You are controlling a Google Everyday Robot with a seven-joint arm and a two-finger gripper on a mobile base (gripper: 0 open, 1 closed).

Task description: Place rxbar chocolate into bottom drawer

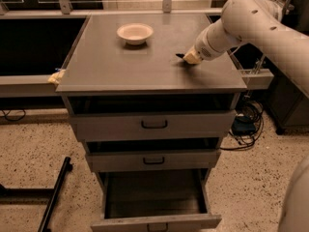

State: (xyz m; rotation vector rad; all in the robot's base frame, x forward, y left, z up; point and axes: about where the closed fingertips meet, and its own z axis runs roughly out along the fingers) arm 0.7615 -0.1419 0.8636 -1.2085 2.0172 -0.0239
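Note:
My gripper (pixel 189 58) is just above the right part of the grey cabinet top (pixel 120 69), at the end of the white arm that reaches in from the right. A small dark sliver, which looks like the rxbar chocolate (pixel 179 55), sticks out to the left of the gripper; the rest of it is hidden under the gripper. The bottom drawer (pixel 155 221) is pulled far out at the foot of the cabinet, and its inside looks empty.
A round cream bowl (pixel 135 33) stands at the back middle of the cabinet top. The two upper drawers (pixel 154 124) are pulled out a little. A black bar (pixel 54 197) lies on the floor at the left. Cables (pixel 246 124) lie at the right.

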